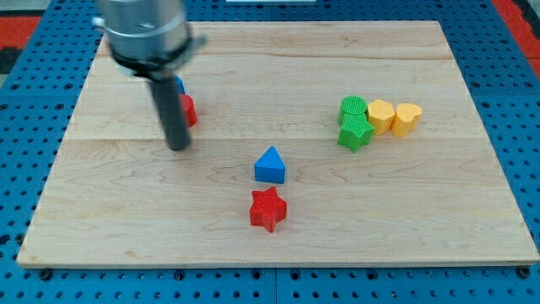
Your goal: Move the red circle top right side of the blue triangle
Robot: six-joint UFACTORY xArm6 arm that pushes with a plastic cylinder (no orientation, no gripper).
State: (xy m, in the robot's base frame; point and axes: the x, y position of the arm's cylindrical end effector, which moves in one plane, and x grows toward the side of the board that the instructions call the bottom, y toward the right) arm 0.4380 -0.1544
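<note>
The red circle point(189, 111) lies at the view's upper left, mostly hidden behind my rod. A blue block point(179, 85) sits just above it, also mostly hidden, shape unclear. My tip point(178, 147) rests on the board just below and left of the red circle, close to it. The blue triangle point(270, 165) lies near the middle of the board, well to the right of and below the tip. A red star point(268, 209) lies just below the triangle.
At the view's right stands a tight cluster: a green circle point(353, 108), a green star point(355, 132), a yellow hexagon point(380, 116) and a yellow heart point(407, 118). The wooden board point(278, 245) ends at a blue pegboard surround.
</note>
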